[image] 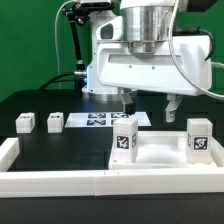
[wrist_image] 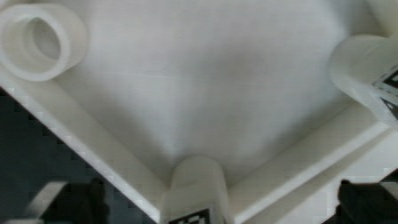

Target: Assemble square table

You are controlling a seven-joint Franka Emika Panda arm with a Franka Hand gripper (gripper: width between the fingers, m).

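Above table panel (image: 160,151), wide-spread gripper (image: 148,107) hangs clear.

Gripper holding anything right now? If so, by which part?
Nothing is held. The gripper is open, its fingers spread wide with gaps to the tagged leg between them, above the table panel.

Underside of large white square plastic panel (wrist_image: 214,90): smooth, soft satin sheen; short white plastic leg (image: 125,141): matt, same moulded look; black tabletop (image: 70,150): matt, even; white robot-arm casing (image: 135,65): glossy.
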